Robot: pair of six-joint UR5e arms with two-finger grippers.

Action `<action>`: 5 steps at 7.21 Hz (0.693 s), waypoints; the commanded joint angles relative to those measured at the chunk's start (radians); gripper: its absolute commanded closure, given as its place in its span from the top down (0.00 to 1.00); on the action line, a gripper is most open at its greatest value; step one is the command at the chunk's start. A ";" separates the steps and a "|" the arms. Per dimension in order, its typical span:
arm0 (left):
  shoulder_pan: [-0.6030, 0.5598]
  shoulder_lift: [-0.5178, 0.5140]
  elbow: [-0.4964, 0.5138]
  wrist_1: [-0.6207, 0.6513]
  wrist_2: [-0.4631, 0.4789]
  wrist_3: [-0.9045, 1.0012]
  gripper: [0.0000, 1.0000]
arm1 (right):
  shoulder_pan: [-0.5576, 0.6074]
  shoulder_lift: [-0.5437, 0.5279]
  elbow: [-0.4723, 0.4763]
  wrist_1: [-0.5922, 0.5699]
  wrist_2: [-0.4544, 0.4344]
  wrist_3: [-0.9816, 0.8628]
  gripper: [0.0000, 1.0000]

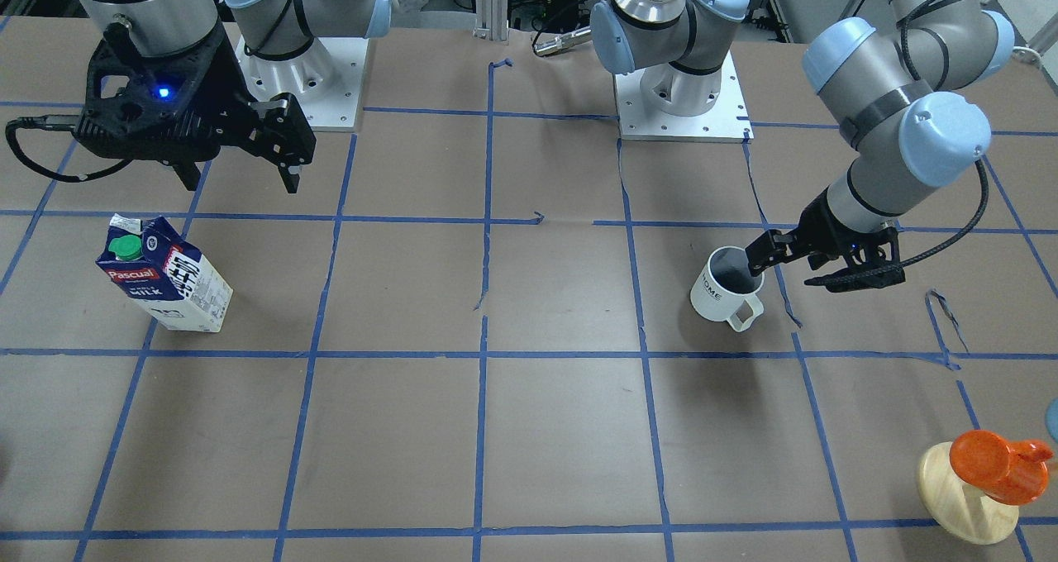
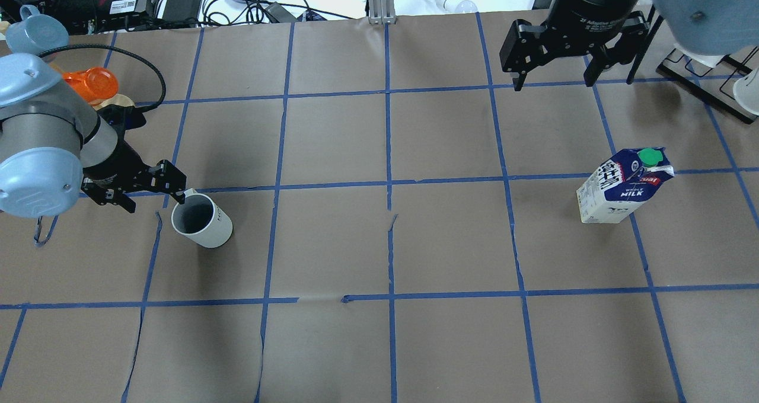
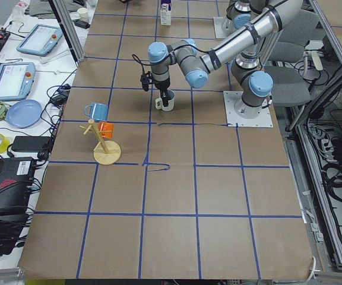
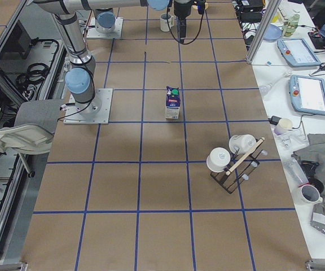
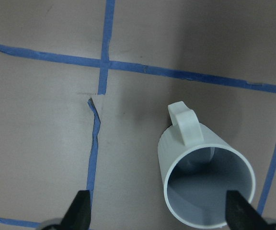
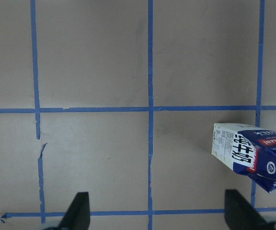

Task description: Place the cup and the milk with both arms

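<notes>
The white cup [image 1: 723, 293] stands upright on the table, handle toward the operators' side; it also shows in the overhead view [image 2: 204, 222] and the left wrist view [image 5: 205, 187]. My left gripper [image 2: 155, 202] is open and raised, with one fingertip [image 2: 181, 197] above the cup's rim and the other out to the side; in the left wrist view [image 5: 159, 213] the cup sits toward one finger. The milk [image 2: 622, 192] stands upright on the other side of the table [image 1: 165, 277]. My right gripper [image 2: 552, 85] is open and empty, raised, well beyond the milk [image 6: 253, 153].
A wooden mug tree [image 1: 967, 496] with an orange mug [image 1: 1000, 463] stands near the left arm's side; a blue mug [image 2: 35, 29] hangs there too. A black rack with white cups [image 4: 233, 161] stands at the far right. Blue tape lines grid the brown table.
</notes>
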 commanded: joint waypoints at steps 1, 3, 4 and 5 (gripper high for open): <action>0.001 -0.039 -0.030 0.003 -0.002 0.004 0.64 | -0.001 0.000 0.000 0.002 0.003 -0.002 1.00; 0.001 -0.050 -0.036 0.005 0.004 0.017 0.05 | -0.001 -0.005 -0.002 0.004 0.003 -0.002 1.00; 0.001 -0.054 -0.038 0.008 -0.004 0.005 0.00 | -0.001 -0.006 0.000 0.005 0.003 -0.002 1.00; -0.001 -0.051 -0.036 0.005 -0.024 -0.001 0.00 | -0.001 -0.006 0.000 0.005 0.003 -0.002 1.00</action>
